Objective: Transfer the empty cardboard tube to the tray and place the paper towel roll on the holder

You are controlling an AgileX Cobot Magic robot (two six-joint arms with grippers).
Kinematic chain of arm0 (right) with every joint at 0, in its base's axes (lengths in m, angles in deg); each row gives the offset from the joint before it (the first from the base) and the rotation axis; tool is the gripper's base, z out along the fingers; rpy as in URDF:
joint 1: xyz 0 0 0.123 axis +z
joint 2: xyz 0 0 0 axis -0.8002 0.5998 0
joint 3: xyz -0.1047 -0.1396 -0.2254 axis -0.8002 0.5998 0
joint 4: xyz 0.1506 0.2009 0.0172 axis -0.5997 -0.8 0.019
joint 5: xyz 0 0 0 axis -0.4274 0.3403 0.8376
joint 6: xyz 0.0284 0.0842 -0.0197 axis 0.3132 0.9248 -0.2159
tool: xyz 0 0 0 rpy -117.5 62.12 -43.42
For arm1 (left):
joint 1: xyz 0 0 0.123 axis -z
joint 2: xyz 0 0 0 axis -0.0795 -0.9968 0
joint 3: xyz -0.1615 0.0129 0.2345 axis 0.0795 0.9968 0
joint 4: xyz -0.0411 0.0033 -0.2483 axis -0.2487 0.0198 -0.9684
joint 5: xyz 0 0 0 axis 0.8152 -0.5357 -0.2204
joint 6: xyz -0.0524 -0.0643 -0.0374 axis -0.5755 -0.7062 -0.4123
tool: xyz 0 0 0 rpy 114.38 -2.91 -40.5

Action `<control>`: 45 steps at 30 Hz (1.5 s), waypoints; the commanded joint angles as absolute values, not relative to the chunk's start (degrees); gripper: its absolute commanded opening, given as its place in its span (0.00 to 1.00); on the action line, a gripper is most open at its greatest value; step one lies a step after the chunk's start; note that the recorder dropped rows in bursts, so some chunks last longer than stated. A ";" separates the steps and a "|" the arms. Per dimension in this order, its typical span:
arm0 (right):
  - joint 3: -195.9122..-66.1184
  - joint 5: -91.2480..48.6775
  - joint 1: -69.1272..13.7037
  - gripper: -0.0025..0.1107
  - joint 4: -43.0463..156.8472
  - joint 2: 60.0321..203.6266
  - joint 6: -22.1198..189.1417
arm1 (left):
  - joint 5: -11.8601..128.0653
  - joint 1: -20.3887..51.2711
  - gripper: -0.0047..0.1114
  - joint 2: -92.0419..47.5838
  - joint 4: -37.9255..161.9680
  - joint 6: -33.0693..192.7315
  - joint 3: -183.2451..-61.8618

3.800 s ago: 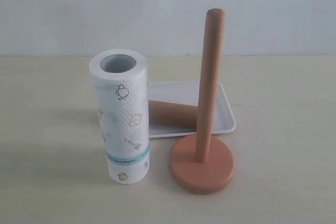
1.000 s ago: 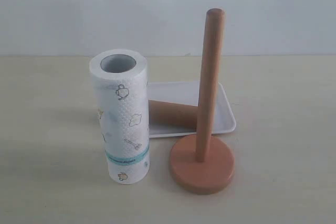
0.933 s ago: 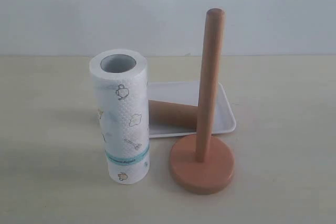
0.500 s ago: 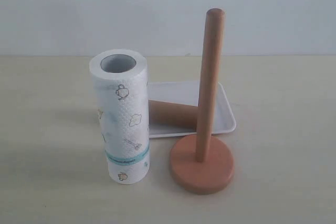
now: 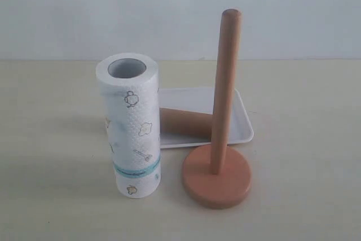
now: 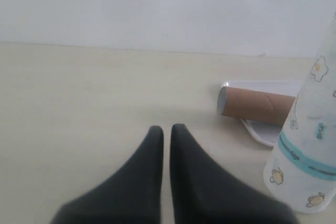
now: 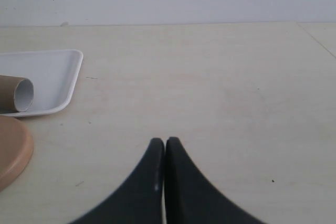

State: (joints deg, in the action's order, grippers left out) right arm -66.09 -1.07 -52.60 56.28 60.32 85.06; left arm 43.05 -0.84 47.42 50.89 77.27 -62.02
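The paper towel roll (image 5: 131, 125) stands upright on the table, teal band near its bottom; its lower side shows in the left wrist view (image 6: 307, 145). Behind it the empty cardboard tube (image 5: 186, 122) lies in the white tray (image 5: 243, 121), also seen from the left wrist (image 6: 255, 104) and right wrist (image 7: 16, 94). The holder (image 5: 221, 134) stands bare in front of the tray, disc base (image 7: 10, 150) on the table. My left gripper (image 6: 166, 128) is shut and empty, off to the roll's side. My right gripper (image 7: 165, 140) is shut and empty, well away from the tray (image 7: 50, 80).
A pale wooden table (image 5: 304, 139) carries everything, with a plain light wall (image 5: 169, 9) behind. Neither arm shows in the exterior view. The tray's corner (image 6: 260, 132) sits between the tube and the roll in the left wrist view.
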 commanded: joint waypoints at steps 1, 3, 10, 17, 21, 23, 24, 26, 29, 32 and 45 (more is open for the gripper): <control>-66.12 -2.39 -52.55 0.02 55.84 60.03 85.31 | 50.54 -1.00 0.08 47.58 50.66 77.35 -61.86; -66.12 -2.35 -52.55 0.02 55.73 60.03 85.31 | 56.20 -1.00 0.08 47.58 50.66 77.35 -61.86; -66.12 -2.35 -52.55 0.02 55.73 60.03 85.31 | 69.05 -1.00 0.08 47.58 51.12 80.81 -61.86; -66.12 -2.35 -52.55 0.02 55.73 60.03 85.31 | 76.42 -1.00 0.08 47.58 51.13 79.51 -61.86; -66.12 -2.35 -52.55 0.02 55.73 60.03 85.31 | 79.48 -1.00 0.08 45.32 59.95 73.12 -61.86; -66.12 -2.35 -52.55 0.02 55.73 60.03 85.31 | 85.45 -1.00 0.08 41.87 71.78 65.55 -61.86; -66.12 -2.35 -52.55 0.02 55.73 60.03 85.31 | 88.64 -1.00 0.08 38.52 78.49 61.24 -61.86; -66.12 -2.35 -52.55 0.02 55.73 60.03 85.31 | 90.94 -1.00 0.08 33.53 83.96 56.49 -61.86; -66.12 -2.35 -52.55 0.02 55.73 60.03 85.31 | 98.23 -1.00 0.08 21.89 86.22 55.65 -61.86; -66.12 -2.35 -52.55 0.02 55.72 60.03 85.41 | 109.30 -1.00 0.08 11.28 86.92 56.00 -61.86; -66.12 -2.35 -52.55 0.02 55.72 60.03 85.41 | 116.79 -1.00 0.08 -5.36 86.52 56.37 -61.86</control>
